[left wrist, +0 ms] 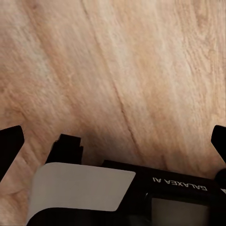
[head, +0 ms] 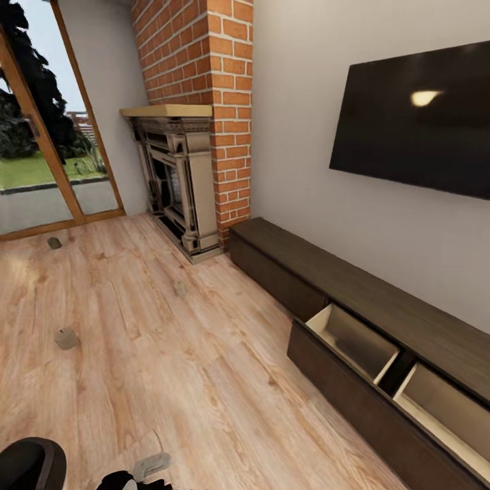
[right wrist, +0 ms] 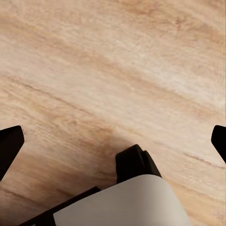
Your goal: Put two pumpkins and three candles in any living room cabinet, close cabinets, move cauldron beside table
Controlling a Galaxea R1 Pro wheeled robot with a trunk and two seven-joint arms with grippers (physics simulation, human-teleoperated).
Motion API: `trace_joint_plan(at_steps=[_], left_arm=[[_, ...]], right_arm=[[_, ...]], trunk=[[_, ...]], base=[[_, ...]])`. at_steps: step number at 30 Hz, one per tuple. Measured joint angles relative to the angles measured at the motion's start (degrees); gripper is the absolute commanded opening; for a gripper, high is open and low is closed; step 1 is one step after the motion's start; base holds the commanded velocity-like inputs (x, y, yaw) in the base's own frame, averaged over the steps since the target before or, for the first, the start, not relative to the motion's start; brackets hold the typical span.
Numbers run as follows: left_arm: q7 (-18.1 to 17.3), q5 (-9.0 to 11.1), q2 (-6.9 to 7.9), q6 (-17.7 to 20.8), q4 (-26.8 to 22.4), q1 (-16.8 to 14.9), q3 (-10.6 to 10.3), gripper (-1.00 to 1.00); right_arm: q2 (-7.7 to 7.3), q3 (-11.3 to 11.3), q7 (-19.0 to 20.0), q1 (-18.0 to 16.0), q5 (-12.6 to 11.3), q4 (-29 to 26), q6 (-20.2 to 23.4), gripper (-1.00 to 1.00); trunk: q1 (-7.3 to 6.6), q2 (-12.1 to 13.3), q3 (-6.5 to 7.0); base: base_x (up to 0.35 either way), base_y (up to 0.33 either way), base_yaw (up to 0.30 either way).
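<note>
Three candles stand on the wood floor in the head view: one candle [head: 66, 337] at the left, a second candle [head: 180, 288] nearer the fireplace, and a greyer third candle [head: 54, 242] by the glass door. The long dark cabinet [head: 381, 299] runs along the right wall under the TV, with two drawers pulled out, a nearer-middle drawer [head: 354, 340] and a right drawer [head: 449, 408], both showing pale insides with nothing in them. My left gripper [left wrist: 113, 141] and right gripper [right wrist: 113, 141] hang open over bare floor. The pumpkins, cauldron and table are out of view.
A brick chimney with a dark fireplace [head: 173, 184] stands at the back. A glass door [head: 41, 163] fills the left wall. A black TV [head: 415, 119] hangs above the cabinet. Parts of my own body [head: 27, 463] show at the bottom left.
</note>
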Motion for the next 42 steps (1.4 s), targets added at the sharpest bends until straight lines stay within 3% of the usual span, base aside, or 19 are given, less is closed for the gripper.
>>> trace_joint_plan(at_steps=[18, 31, 33, 39, 42], left_arm=[[0.1, 0.0, 0.13, -0.9, 0.0, 0.0, 0.0, 1.0], [0.1, -0.1, 0.03, -1.2, 0.0, 0.0, 0.0, 1.0], [0.1, -0.1, 0.01, -1.2, 0.0, 0.0, 0.0, 1.0], [0.1, -0.1, -0.12, -1.2, 0.0, 0.0, 0.0, 1.0], [0.1, -0.1, -0.13, -1.2, 0.0, 0.0, 0.0, 1.0]], right_arm=[[0.03, 0.1, 0.2, 0.0, 0.0, -0.1, 0.0, 1.0], [0.06, 0.2, 0.3, 0.0, 0.0, -0.1, -0.1, 1.0], [0.04, 0.7, 0.3, 0.0, 0.1, -0.1, -0.2, 1.0], [0.05, 7.2, 0.2, 0.0, -0.2, -0.1, -0.6, 1.0], [-0.01, 9.2, 0.3, 0.0, -0.3, -0.1, -0.8, 1.0]], trunk=[[-0.03, 0.0, 0.0], [-0.03, 0.0, 0.0], [-0.03, 0.0, 0.0], [-0.03, 0.0, 0.0], [-0.03, 0.0, 0.0]], base=[[0.229, 0.021, 0.28], [0.328, 0.0, 0.054], [0.33, 0.0, 0.199], [0.331, 0.0, 0.1], [0.331, 0.0, 0.012]])
